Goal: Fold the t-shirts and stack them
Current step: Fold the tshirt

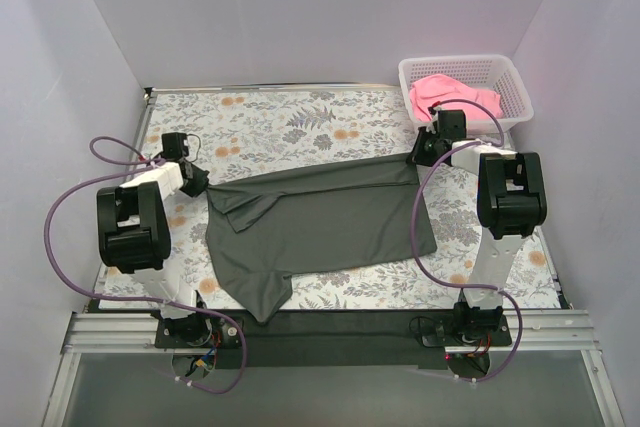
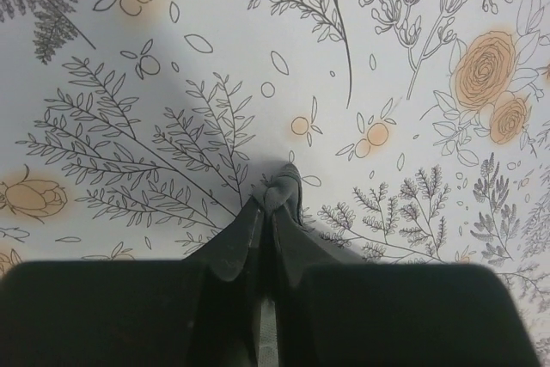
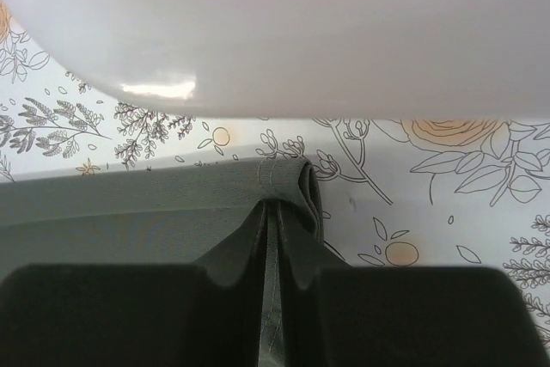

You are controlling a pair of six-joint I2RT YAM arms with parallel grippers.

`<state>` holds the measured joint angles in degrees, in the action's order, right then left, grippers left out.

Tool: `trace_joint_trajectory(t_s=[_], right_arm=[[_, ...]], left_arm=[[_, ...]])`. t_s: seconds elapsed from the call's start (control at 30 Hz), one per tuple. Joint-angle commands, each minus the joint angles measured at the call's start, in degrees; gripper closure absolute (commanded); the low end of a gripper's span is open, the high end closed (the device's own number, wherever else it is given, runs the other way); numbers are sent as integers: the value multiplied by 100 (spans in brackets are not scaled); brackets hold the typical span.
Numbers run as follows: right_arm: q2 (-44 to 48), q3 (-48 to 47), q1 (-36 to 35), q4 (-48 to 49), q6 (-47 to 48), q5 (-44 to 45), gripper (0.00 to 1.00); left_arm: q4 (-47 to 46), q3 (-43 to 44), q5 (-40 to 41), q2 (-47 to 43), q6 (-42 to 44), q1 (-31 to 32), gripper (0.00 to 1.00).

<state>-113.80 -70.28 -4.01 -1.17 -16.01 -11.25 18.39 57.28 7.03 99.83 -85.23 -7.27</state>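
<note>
The dark grey t-shirt [image 1: 320, 227] lies spread across the middle of the floral table, with one sleeve hanging toward the near edge. My left gripper [image 1: 200, 182] is at its far left corner, and in the left wrist view this gripper [image 2: 268, 212] is shut on a small bunch of the dark cloth [image 2: 285, 185]. My right gripper [image 1: 420, 154] is at the far right corner. Seen from the right wrist, it [image 3: 273, 212] is shut on the stitched hem of the grey shirt [image 3: 129, 204]. The pink t-shirt [image 1: 450, 95] lies crumpled in the basket.
A white mesh basket [image 1: 515, 82] stands at the back right corner, just beyond my right gripper; its wall [image 3: 275, 40] fills the top of the right wrist view. White walls enclose the table on three sides.
</note>
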Motion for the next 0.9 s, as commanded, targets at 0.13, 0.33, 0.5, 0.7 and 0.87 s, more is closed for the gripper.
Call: trace_joint_trajectory(t_s=[0.13,0.33,0.5,0.7,0.87], right_arm=[[147,129,173,-156,-8,141,85],[604,41,102,-217,107,-123,70],[1279,207,-178,-392,116,-54,49],[2175,717,-688,-691,98,192,31],[3089,1278,-1109,-1025,177,228,26]], left_arm=[[-107,90,-69,-113,-99,-161,77],[-99,179,-202,-455,155,-161,43],[242,170,-97,-1202,717,-74,21],[858,-137,500,-2283,1307,935,21],[1228,-489,668,-2881,1527,2219,31]])
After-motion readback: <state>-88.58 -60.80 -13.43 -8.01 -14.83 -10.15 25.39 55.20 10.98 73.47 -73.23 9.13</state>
